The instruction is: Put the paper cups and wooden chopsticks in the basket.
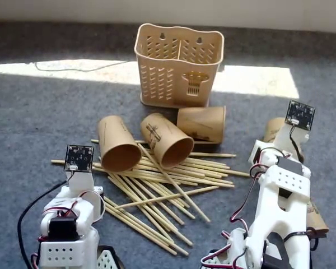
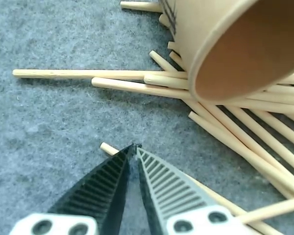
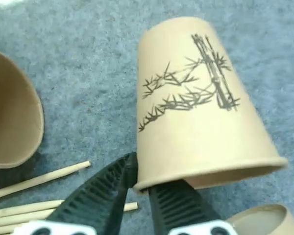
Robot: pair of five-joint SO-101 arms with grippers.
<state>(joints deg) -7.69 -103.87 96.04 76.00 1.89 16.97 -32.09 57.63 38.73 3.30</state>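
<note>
The tan slotted basket (image 1: 179,64) stands upright at the back. Three paper cups lie on their sides in front of it: one (image 1: 119,144), a second (image 1: 167,140) and a third (image 1: 201,124). Wooden chopsticks (image 1: 162,190) are scattered below them. My left gripper (image 2: 135,147) is shut and holds nothing. It hovers over the carpet by a chopstick end (image 2: 108,148), short of a cup mouth (image 2: 235,44). My right gripper (image 3: 143,174) is shut on the rim of a bamboo-print paper cup (image 3: 196,107), which also shows beside the right arm (image 1: 274,130).
Another cup (image 1: 316,216) lies behind the right arm (image 1: 283,185) at the right edge. The left arm (image 1: 73,218) sits at the lower left. Grey carpet runs all around, with a sunlit strip behind the basket.
</note>
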